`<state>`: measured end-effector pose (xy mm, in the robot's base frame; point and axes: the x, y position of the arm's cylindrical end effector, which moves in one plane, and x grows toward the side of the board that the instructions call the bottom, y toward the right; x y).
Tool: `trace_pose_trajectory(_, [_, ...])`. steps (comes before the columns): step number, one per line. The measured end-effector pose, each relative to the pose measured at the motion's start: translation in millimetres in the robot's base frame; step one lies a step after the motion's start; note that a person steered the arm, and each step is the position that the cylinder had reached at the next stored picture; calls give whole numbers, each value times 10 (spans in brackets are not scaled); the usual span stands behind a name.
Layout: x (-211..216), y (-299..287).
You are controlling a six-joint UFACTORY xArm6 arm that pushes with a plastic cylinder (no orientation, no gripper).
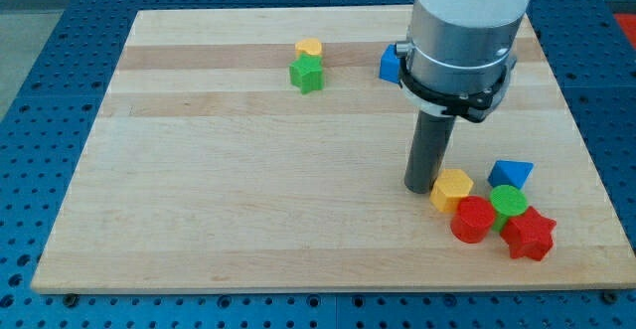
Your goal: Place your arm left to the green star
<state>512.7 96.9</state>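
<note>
The green star (307,73) lies near the view's top, a little left of centre, touching a yellow block (309,48) just above it. My tip (421,186) rests on the board far to the lower right of the green star. It stands just left of a yellow hexagon block (452,189), touching or almost touching it.
A blue block (390,64) sits partly hidden behind the arm at the top. At the lower right lie a blue block (511,174), a green round block (509,202), a red round block (473,220) and a red star (529,235), close together.
</note>
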Motion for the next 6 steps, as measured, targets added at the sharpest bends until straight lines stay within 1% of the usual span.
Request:
trace_pose_trajectory(1, [-275, -222])
trace_pose_trajectory(2, [-585, -646])
trace_pose_trajectory(4, [-1184, -1676])
trace_pose_trajectory(5, [-1505, -1959])
trace_pose_trajectory(6, [-1820, -1959])
